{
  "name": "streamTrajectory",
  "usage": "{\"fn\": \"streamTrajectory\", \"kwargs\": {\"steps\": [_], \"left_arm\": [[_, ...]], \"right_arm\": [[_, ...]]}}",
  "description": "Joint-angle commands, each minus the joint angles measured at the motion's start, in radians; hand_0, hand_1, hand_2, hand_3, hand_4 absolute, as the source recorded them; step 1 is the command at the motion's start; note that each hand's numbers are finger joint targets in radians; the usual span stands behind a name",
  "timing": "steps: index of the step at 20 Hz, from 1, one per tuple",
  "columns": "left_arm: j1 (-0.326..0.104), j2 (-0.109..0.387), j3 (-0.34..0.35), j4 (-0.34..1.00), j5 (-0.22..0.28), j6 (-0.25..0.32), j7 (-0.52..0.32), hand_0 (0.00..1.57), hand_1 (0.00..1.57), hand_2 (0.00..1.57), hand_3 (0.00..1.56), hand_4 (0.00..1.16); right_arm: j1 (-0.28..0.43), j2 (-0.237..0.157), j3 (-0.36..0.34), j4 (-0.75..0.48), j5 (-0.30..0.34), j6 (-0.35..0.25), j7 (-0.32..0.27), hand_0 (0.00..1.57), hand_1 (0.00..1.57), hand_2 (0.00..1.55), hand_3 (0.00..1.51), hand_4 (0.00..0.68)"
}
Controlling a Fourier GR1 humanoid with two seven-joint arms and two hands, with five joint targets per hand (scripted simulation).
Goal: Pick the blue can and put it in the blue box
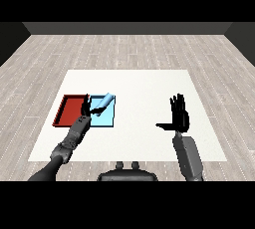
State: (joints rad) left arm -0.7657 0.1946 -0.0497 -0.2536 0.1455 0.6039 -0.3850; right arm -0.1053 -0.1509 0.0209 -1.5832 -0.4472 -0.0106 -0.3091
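Grey wood-plank flooring stretches back to a dark wall, and on it stands a white table seen from above and behind the robot's arms. Toward the table's left side, a red tray and a light blue tray lie side by side, touching along one edge, the red one farther left. The red tray shows only its own floor and rim. Over the light blue tray, a pale blue can is tilted, its upper end leaning toward the tray's far right corner and its lower end down by the fingers of the left hand. Whether the can already rests on the tray floor or hangs just above it cannot be told. The left forearm comes in from the lower left corner and reaches to the seam between the two trays; its black fingers are partly curled beside the can's lower end, though a closed grasp on the can cannot be made out. Well apart, on the right half of the table, the right hand is raised with straight, spread fingers and thumb pointing left, grasping nothing.
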Motion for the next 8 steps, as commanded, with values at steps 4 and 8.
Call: {"fn": "streamTrajectory", "kwargs": {"steps": [4,8], "left_arm": [[0.13,-0.017,0.019,-0.308,0.055,-0.178,-0.336,0.0,0.0,0.0,0.0,0.0],[0.245,-0.03,-0.012,-0.517,0.086,-0.281,-0.379,0.0,0.0,0.0,0.0,0.0]], "right_arm": [[-0.029,-0.019,-0.005,0.049,0.025,-0.003,0.012,0.0,0.0,0.0,0.0,0.0],[0.059,-0.037,-0.001,-0.006,0.023,0.03,-0.001,0.0,0.0,0.0,0.0,0.0]]}}
